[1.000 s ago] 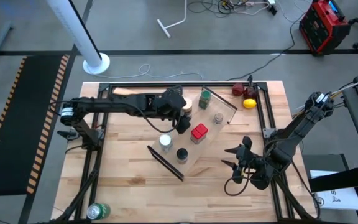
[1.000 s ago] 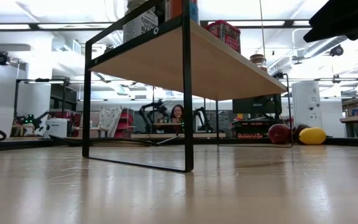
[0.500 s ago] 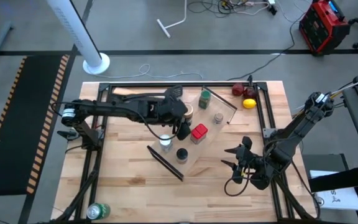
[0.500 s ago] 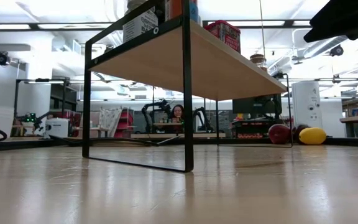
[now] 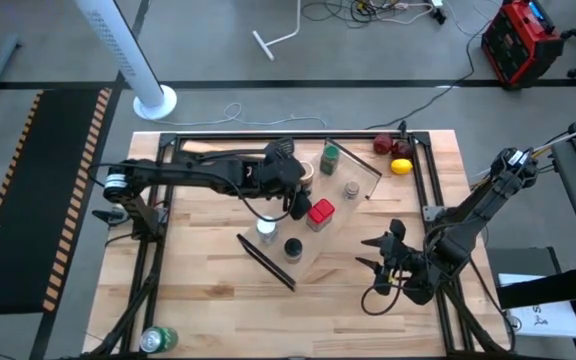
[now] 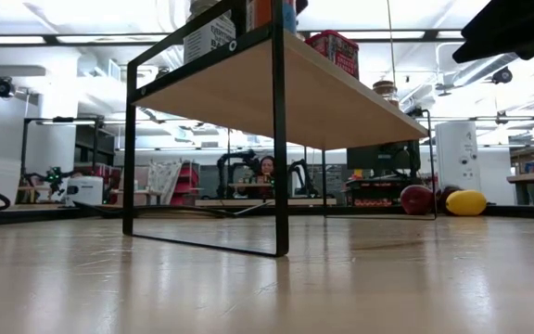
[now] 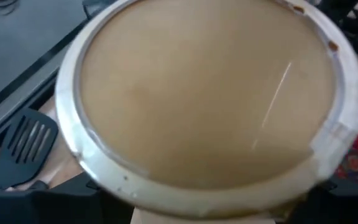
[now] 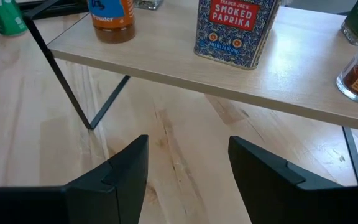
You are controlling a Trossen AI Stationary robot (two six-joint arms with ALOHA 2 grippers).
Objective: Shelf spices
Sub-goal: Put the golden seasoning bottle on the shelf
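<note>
- High view: my left tool [image 5: 295, 195] reaches over the shelf [image 5: 340, 222], right at the tan open-top cylinder [image 5: 305, 176], beside the red square tin [image 5: 320, 213].
- Left wrist view is filled by the cylinder's tan top [image 7: 207, 99] with its pale rim. I cannot tell from any view whether the left tool is open, closed or gripping it. A black spatula [image 7: 25, 146] lies beyond.
- On the shelf I also see the green jar [image 5: 330, 156], the silver-topped shaker [image 5: 351, 189], the white-capped jar [image 5: 266, 228] and the black-capped jar [image 5: 292, 248].
- My right tool [image 5: 380, 252] waits over the counter [image 5: 208, 290] off the shelf's right side; in the right wrist view its fingers [image 8: 118, 171] stand spread apart, gripping nothing, facing the tin labelled smoked paprika.
- A lemon [image 5: 400, 167] and a dark red fruit [image 5: 382, 144] sit at the far right corner, and a green can [image 5: 157, 339] at the near left edge.
- Low view shows a person [image 6: 267, 168] far behind the shelf.
</note>
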